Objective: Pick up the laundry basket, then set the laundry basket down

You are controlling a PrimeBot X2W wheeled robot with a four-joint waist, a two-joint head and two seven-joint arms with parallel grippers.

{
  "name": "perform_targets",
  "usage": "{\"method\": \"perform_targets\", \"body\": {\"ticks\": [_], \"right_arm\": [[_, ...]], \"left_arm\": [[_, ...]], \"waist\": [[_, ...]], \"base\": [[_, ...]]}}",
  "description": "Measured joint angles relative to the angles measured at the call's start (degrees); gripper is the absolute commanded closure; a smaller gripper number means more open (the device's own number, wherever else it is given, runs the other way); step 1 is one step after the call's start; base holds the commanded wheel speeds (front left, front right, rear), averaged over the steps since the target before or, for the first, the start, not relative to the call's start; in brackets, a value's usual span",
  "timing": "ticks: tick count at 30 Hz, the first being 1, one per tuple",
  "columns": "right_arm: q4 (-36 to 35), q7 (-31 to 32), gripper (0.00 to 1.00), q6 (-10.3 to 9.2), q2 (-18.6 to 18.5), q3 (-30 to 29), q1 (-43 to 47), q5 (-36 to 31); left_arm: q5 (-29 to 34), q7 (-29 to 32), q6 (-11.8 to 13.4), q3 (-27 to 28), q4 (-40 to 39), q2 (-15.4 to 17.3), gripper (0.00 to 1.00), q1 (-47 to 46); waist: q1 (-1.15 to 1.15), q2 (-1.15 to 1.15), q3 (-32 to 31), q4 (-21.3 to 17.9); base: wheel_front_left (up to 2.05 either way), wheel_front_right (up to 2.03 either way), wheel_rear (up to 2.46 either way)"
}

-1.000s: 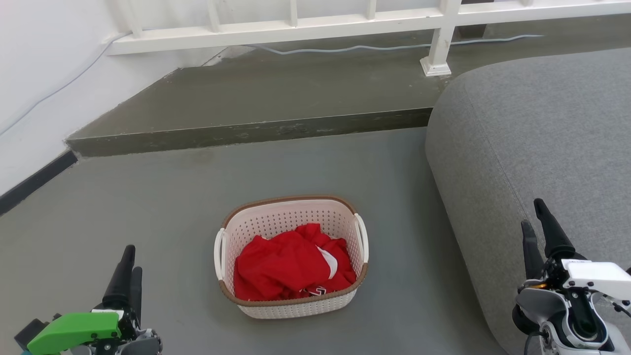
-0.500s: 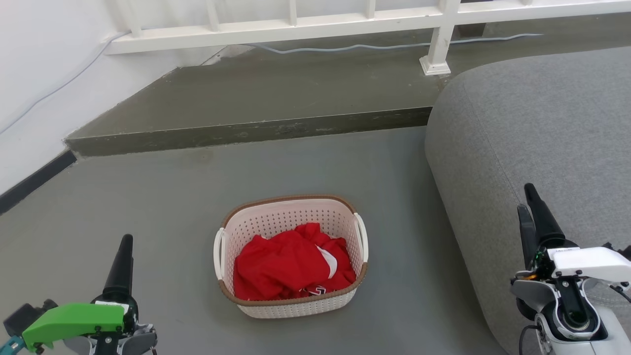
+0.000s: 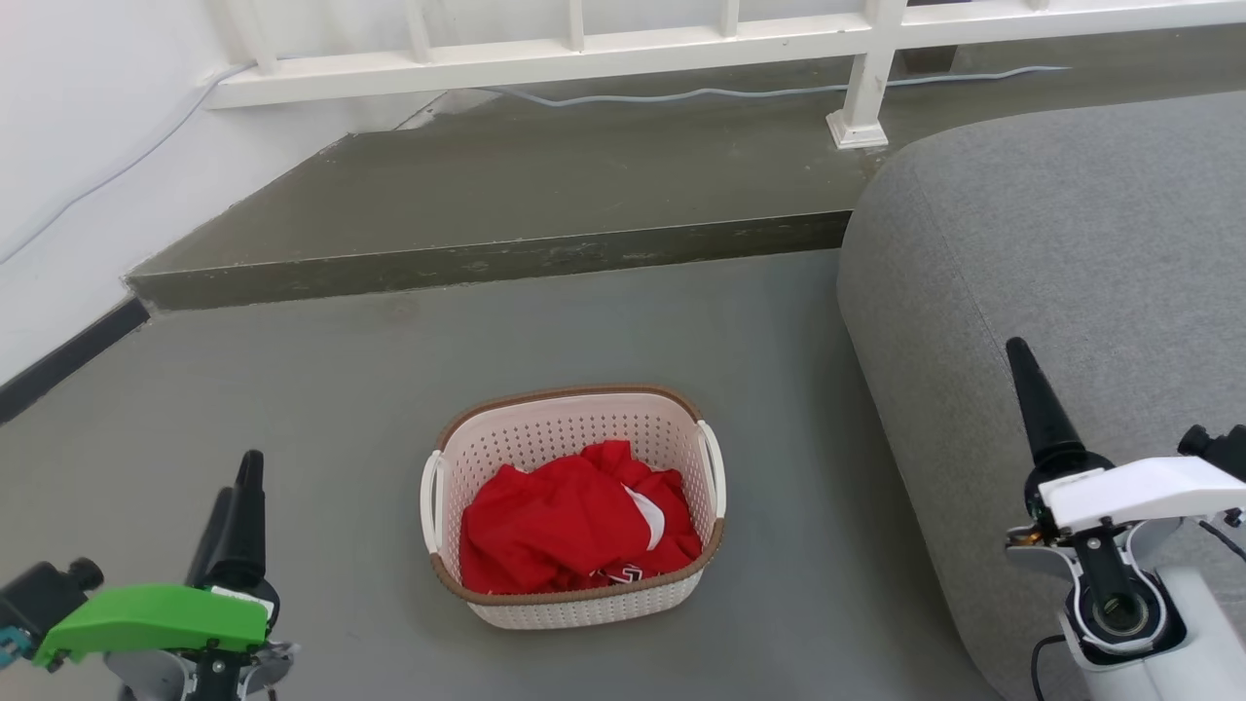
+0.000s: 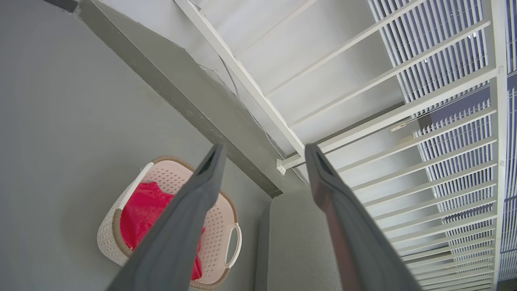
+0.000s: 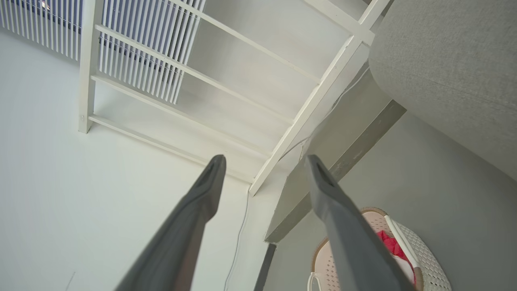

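The laundry basket (image 3: 569, 394), cream-white and perforated with a brown rim and white side handles, stands on the grey floor with a red garment (image 3: 565, 526) in it. My left gripper (image 3: 238, 477) hovers to its lower left, well apart from it. My right gripper (image 3: 1022, 355) is off to the right, in front of the grey sofa, also apart. The left wrist view shows the left gripper (image 4: 264, 149) open and empty, with the basket (image 4: 106, 242) behind its left finger. In the right wrist view the right gripper (image 5: 265, 158) is open and empty, the basket (image 5: 428, 262) at the bottom right.
A large grey sofa (image 3: 1051, 243) fills the right side, close to the basket. Behind the basket a raised concrete step (image 3: 487, 258) crosses the floor, with a white railing (image 3: 584, 54) and a cable on it. A white wall (image 3: 78, 146) borders the left.
Both grippers have risen in the head view and rolled; the right one has also shifted left, now showing edge-on. The basket has not moved.
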Motion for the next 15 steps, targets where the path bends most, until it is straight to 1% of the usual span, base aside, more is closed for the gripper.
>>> {"method": "perform_targets", "body": {"ticks": [5,7,10,12,14,15], "right_arm": [[0.1,-1.2,0.00,-0.03,-0.6,2.1,-0.1,-5.5],[0.1,-1.5,0.00,-0.08,-1.1,3.1,-0.7,-8.2],[0.1,-2.0,0.00,-0.67,-1.7,4.4,-1.2,-11.9],[0.1,-2.3,0.00,-1.45,-1.7,4.8,-1.4,-14.1],[0.0,-2.9,0.00,-2.07,-1.7,5.2,-1.8,-16.1],[0.0,-2.9,0.00,-2.07,-1.7,5.2,-1.8,-16.1]], "left_arm": [[7.1,-1.0,0.3,-0.1,-1.4,0.7,0.00,-0.3],[9.5,-1.3,0.7,-0.3,-1.8,0.7,0.00,-0.5],[12.6,-2.1,1.0,-0.8,-2.4,0.7,0.00,-0.6],[14.6,-2.5,1.1,-1.3,-2.6,0.7,0.00,-0.6],[16.6,-2.8,1.6,-1.5,-2.6,0.7,0.00,-0.5],[16.6,-2.8,1.6,-1.5,-2.6,0.7,0.00,-0.5]], "waist": [[0.00,0.00,0.1,0.0],[0.00,0.00,0.1,-0.1],[0.00,0.00,0.2,-0.1],[0.00,0.00,0.2,-0.1],[0.00,0.00,0.3,-0.2],[0.00,0.00,0.3,-0.2]], "base": [[0.00,0.00,0.00],[0.00,0.00,0.00],[0.00,0.00,0.00],[0.00,0.00,0.00],[0.00,0.00,0.00],[0.00,0.00,0.00]]}}
